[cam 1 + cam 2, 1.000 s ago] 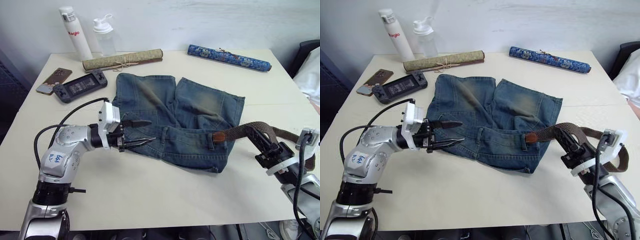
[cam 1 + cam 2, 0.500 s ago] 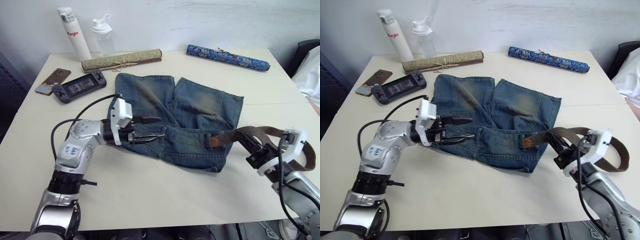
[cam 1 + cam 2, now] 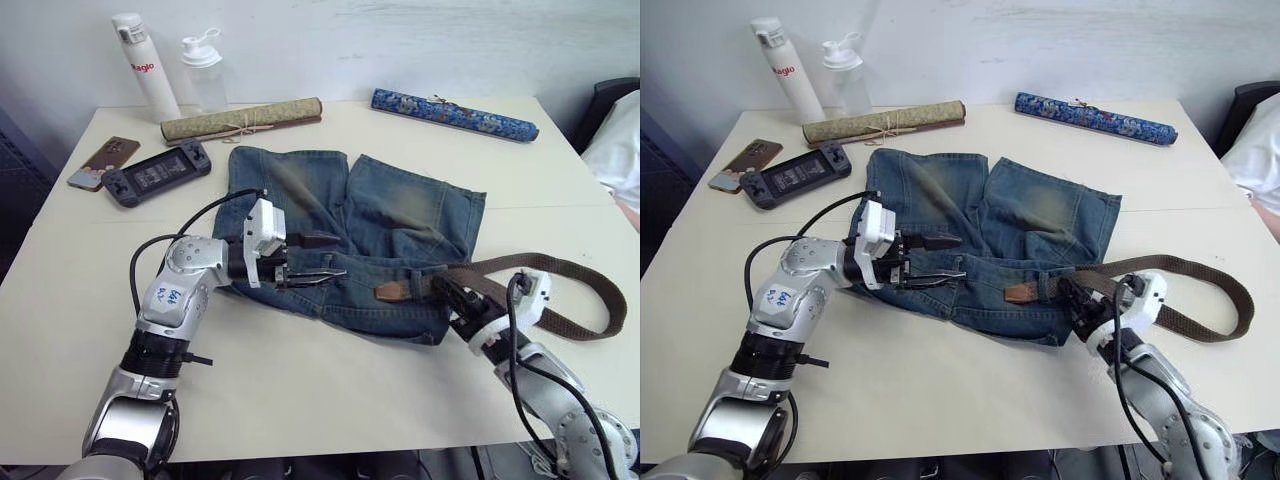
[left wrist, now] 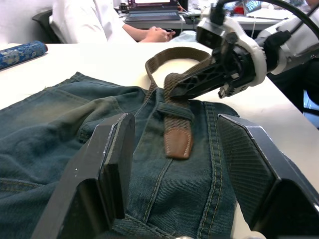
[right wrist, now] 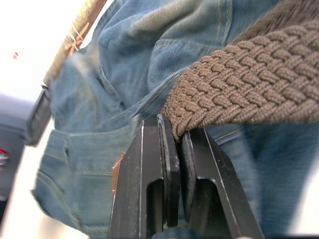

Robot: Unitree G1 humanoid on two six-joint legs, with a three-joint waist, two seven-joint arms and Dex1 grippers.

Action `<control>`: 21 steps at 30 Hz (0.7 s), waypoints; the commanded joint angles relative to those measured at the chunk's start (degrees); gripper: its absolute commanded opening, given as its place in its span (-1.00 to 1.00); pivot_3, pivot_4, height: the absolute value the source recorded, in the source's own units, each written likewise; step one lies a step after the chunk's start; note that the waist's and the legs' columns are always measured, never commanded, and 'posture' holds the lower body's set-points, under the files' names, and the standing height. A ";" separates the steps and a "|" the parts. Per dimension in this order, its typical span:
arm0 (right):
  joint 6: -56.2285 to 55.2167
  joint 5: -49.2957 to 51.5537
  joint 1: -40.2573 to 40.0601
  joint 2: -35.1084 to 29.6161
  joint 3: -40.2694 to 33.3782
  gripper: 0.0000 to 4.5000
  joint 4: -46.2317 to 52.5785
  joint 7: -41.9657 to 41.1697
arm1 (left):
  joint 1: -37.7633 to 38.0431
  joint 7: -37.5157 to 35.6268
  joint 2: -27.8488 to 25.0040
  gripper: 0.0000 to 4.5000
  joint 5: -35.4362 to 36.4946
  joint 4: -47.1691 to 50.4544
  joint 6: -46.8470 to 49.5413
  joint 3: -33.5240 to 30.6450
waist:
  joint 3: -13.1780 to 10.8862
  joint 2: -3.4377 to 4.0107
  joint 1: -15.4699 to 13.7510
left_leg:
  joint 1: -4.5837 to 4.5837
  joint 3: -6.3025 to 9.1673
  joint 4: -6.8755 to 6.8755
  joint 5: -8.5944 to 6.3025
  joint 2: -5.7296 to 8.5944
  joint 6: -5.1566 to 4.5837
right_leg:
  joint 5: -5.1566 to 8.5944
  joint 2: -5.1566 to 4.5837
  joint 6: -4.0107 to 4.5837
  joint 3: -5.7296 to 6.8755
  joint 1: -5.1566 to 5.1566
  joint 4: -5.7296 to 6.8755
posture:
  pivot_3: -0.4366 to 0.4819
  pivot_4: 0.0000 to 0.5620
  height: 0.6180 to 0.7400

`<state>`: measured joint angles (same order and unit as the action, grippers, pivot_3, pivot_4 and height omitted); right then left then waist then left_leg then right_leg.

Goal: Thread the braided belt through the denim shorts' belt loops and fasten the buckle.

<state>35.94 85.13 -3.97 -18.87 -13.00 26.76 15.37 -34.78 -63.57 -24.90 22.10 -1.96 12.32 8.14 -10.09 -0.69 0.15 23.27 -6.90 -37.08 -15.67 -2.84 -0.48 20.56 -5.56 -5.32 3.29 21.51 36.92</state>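
Note:
The denim shorts (image 3: 360, 225) lie flat mid-table, waistband toward me. The braided belt (image 3: 560, 270) runs from a loop on the right across to the waistband. Its tan leather tip (image 3: 392, 291) lies on the waistband, just past a belt loop (image 4: 175, 111) that crosses over the strap. My right gripper (image 3: 450, 295) is shut on the braided strap a little behind that loop; its fingers (image 5: 167, 144) pinch the weave. My left gripper (image 3: 325, 258) hovers open over the waistband left of the tip, fingers wide apart. The buckle is hidden.
Along the back stand a white bottle (image 3: 145, 65), a clear bottle (image 3: 203, 72), a rolled olive mat (image 3: 240, 120) and a blue patterned roll (image 3: 455, 113). A phone (image 3: 95, 162) and game console (image 3: 157, 173) lie far left. A person (image 4: 94, 20) sits beyond the table's right side.
My right gripper has moved left with the belt, carrying the leather tip under the belt loop and along the waistband. My left gripper has moved right over the shorts, still open.

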 commanded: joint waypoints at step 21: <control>1.11 5.71 -0.39 0.64 -0.90 0.34 0.29 5.47 | -7.55 -3.30 6.57 0.35 -7.47 -15.91 -7.30 4.14 | 0.04 -0.05 -0.09 | 0.00 0.00 -0.04 -0.02 0.01 -0.05 | 0.00 -0.02 0.00 0.01 -0.02 0.02 | -0.05 -0.47 0.95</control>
<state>36.87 90.35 -3.08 -16.87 -11.69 25.87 20.45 -41.19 -66.01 -18.49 13.22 -18.68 3.94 12.86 -10.05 -0.74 0.06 23.29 -6.90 -37.12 -15.70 -2.80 -0.53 20.56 -5.58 -5.32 3.30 21.49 36.94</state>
